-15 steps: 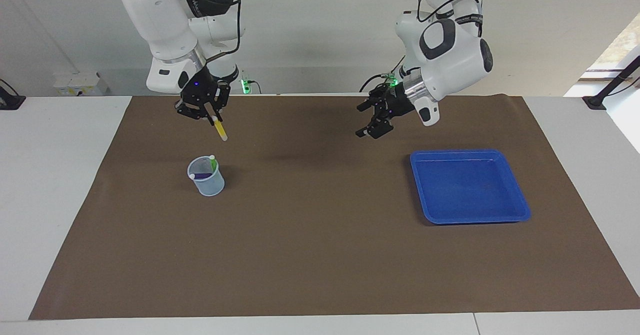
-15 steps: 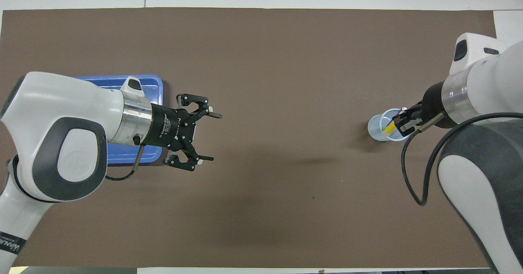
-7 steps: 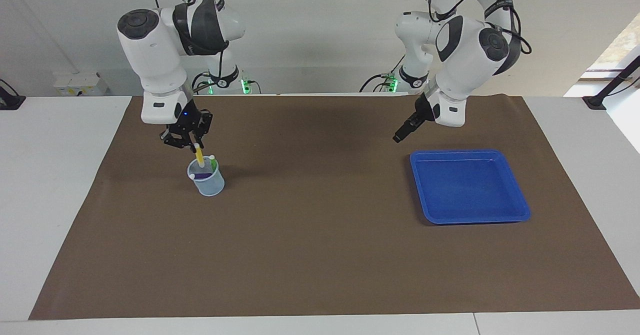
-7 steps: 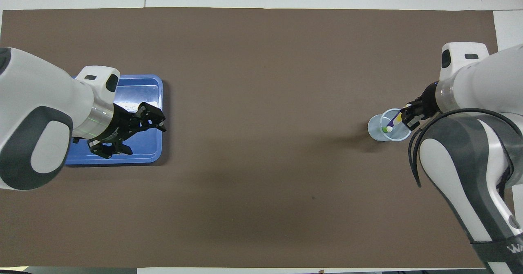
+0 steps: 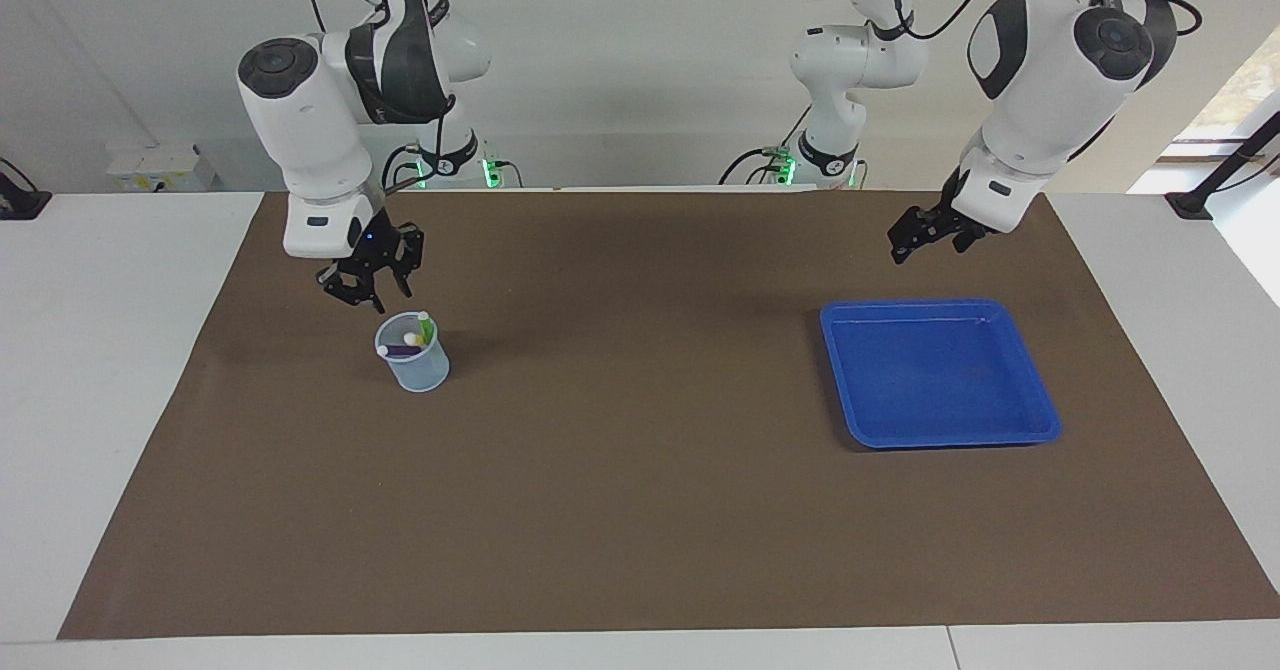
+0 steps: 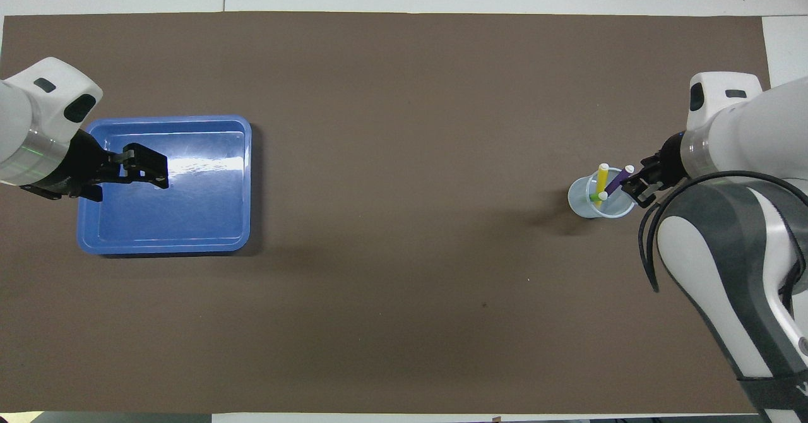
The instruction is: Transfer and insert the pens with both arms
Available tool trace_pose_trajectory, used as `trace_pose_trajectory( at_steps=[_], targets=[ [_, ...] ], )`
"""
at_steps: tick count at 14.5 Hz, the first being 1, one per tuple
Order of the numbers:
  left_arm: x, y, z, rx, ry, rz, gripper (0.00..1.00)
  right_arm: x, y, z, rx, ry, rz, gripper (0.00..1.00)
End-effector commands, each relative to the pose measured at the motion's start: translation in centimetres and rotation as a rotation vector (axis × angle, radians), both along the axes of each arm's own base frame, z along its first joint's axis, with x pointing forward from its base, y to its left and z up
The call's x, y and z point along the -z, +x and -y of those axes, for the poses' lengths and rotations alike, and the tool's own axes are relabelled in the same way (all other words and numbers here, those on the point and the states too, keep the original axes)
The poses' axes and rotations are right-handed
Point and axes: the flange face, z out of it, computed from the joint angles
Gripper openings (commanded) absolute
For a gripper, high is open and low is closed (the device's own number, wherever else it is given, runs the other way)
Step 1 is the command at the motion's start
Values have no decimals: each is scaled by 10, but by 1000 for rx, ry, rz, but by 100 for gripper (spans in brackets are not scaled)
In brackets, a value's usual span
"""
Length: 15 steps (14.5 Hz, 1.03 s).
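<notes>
A big brown mat (image 5: 640, 510) is lying on the white surface (image 5: 100, 370). A plain pale wall (image 5: 640, 70) is standing up by it.

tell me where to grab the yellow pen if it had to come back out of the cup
Probably by its pale capped end: the yellow pen leans in the cup with that end sticking above the rim, the rest inside. Come from above, fingers either side of the shaft, minding the purple pen and the green pen beside it.

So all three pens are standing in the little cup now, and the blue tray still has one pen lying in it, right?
Not quite. The blue tray holds no pen at all, as the overhead view shows. The yellow pen, purple pen and green pen do all stand in the cup.
</notes>
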Motion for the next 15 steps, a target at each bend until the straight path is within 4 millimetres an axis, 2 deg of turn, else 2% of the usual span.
trace_pose_trajectory(
  at_steps=[1,5,6,9,10,12,15],
  targets=[
    [-25,2,-3,62,30,17,100,-28,-1,4,109,-2,-9,100],
    [-42,-8,-13,112,18,42,100,-89,-4,8,353,-10,-64,100],
    [-38,-11,-13,106,19,33,100,-97,-6,10,420,-15,-80,100],
    [-32,-22,-13,106,19,21,100,-128,-14,35,506,-23,-109,100],
    [-32,-22,-11,111,19,24,100,-125,-15,44,523,-35,-133,100],
    [-38,-15,-11,106,4,52,100,-113,-20,79,601,-44,-161,100],
    [-49,3,-12,92,-6,68,100,-111,-17,76,643,-47,-170,100]
  ],
)
